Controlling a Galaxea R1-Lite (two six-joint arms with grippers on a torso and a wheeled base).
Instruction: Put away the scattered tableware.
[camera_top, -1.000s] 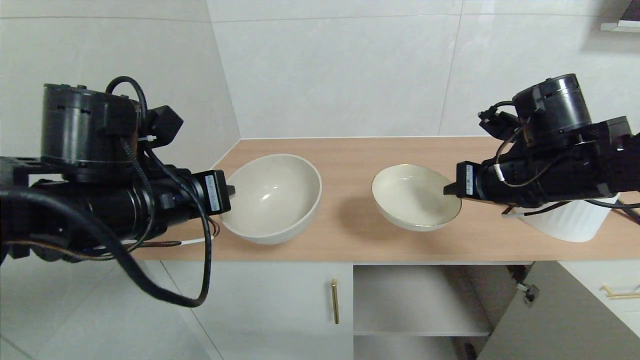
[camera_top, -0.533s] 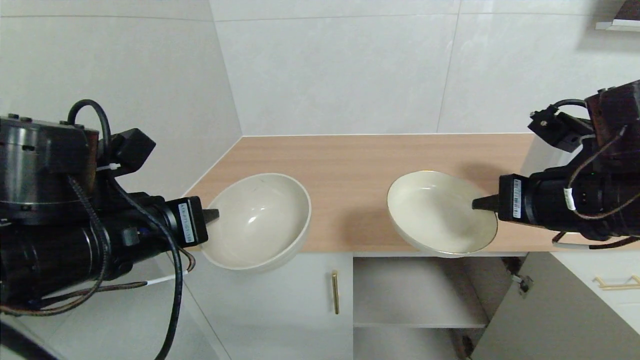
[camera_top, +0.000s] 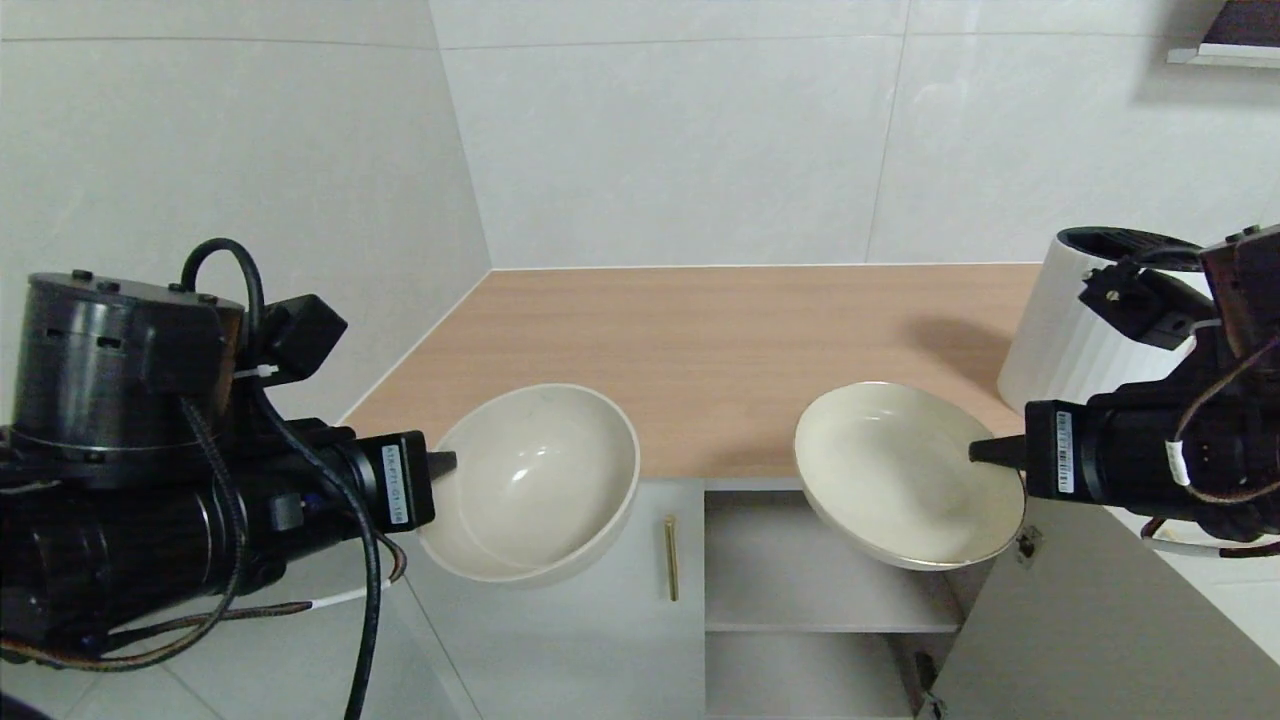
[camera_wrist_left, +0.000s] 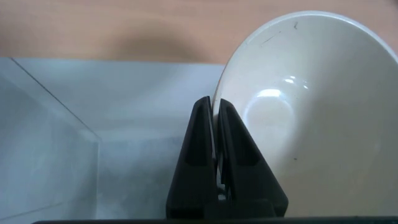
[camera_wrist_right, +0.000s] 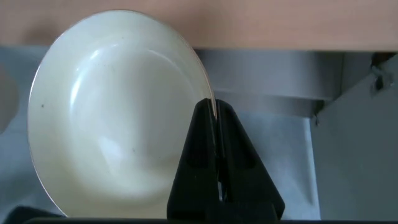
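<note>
White tiled walls at the back, with a wooden worktop (camera_top: 700, 330) set into the corner below them. From the head: left claw (camera_top: 447, 462) clenched on the left-hand rim of a cream deep bowl (camera_top: 545, 480), held tilted in the air across the worktop's front edge, above a closed cabinet front with a gold handle (camera_top: 671, 558). Right claw (camera_top: 985, 452) clenched on the right-hand rim of a shallow bowl (camera_top: 895, 470) with a thin gold edge, likewise tilted and off the worktop, in front of an open cabinet compartment (camera_top: 800, 570) with a shelf inside. Well apart from each other, these two. White ribbed container (camera_top: 1050, 340) upright on the worktop's right end, behind the right arm. Open grey cabinet door (camera_top: 1090, 620) low on the right. From the left wrist: dark fingers (camera_wrist_left: 200, 143) pinched together on the deep bowl's (camera_wrist_left: 311, 112) wall, one inside and one outside, with a strip of worktop (camera_wrist_left: 124, 28) beyond. From the right wrist: same grip on the shallow bowl (camera_wrist_right: 118, 124), rim caught between the fingers (camera_wrist_right: 202, 143), worktop edge (camera_wrist_right: 280, 25) and the cabinet opening past it.
</note>
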